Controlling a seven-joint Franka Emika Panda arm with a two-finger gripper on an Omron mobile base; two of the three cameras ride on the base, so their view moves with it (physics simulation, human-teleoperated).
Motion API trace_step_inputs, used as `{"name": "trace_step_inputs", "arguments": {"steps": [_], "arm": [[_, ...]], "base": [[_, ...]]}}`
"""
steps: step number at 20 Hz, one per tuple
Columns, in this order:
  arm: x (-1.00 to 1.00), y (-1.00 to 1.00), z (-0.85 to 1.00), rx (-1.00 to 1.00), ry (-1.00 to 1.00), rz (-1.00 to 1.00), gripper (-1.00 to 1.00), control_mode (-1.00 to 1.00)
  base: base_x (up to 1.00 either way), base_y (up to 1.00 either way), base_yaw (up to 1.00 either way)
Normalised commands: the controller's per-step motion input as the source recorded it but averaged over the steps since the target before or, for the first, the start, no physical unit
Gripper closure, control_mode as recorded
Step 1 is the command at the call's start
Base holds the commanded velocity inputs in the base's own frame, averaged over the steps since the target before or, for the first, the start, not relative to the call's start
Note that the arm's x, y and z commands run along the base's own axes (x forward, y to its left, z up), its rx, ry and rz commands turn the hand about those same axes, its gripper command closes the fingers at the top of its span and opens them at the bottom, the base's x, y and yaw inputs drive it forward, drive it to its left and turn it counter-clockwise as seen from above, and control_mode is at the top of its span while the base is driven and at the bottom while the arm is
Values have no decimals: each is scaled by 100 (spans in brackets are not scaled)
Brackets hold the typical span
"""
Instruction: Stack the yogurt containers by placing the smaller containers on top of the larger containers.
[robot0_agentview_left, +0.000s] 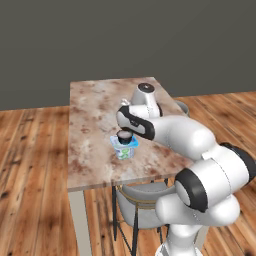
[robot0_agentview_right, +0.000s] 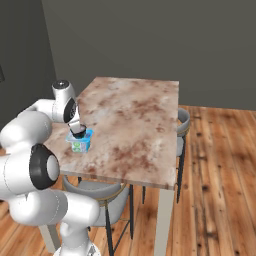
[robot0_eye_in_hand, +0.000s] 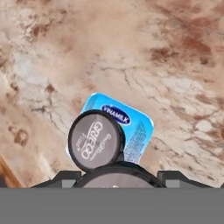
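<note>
Dark and round, a second small cup sits at the near edge of the hand view between the two finger tips of the gripper; the jaws stand partly apart on either side of it and appear clamped on it, though the contact itself is hidden.

Just beyond, a small dark cup with a grey printed lid rests on the light-blue lid of the squarish yogurt tub. The cup covers one corner portion of the lid; the remaining blue surface with a dark oval label stays exposed.

In the left base view the small dark cup stands on the tub, directly below the gripper. The tub sits near the front edge of the table, on its brown-and-cream marbled top.

In the right base view the tub lies close to the table's near left edge, with the cup on it.

A grey chair with black legs stands under the near table edge. A second chair stands at the right side. Wood-plank floor surrounds the table.
</note>
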Motion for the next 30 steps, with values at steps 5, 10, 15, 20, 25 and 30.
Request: {"name": "trace_step_inputs", "arguments": {"steps": [5,10,15,20,25,30], "arm": [[6,3,-7,0,0,0,100,-100],[7,1,-8,0,0,0,100,-100],[8,4,-9,0,0,0,100,-100],[8,6,-8,0,0,0,100,-100],[7,2,-8,0,0,0,100,-100],[10,0,-8,0,0,0,100,-100]], "base": [[0,0,0],[0,0,0],[0,0,0],[0,0,0],[0,0,0],[0,0,0]]}}
